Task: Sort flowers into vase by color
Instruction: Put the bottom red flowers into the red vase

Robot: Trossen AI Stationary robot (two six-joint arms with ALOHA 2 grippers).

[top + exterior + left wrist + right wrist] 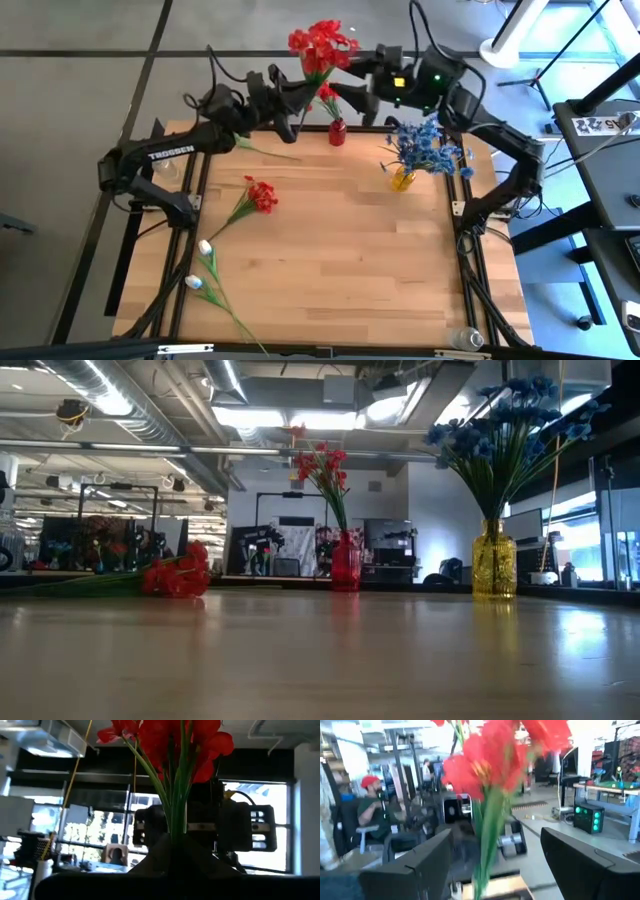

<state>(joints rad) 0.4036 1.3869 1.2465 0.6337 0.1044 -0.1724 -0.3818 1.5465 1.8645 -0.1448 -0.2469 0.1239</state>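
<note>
Holding a red-blossomed spray (322, 44) above the far-edge red glass vase (337, 132), the left gripper (296, 96) seemingly clamps its stem; the right gripper (362, 78) stands open. Blue flowers (428, 145) fill the yellow vase (402, 179); one red spray (258, 195) and white sprays (203, 262) remain on the table.

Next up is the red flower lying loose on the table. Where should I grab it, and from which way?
Grip the red flower on its thin green stem, a little below the blossom head. It lies flat, head toward the table's middle and stem running toward the left edge, so come straight down from above with the jaws across the stem. The left gripper is probably nearer.
</note>
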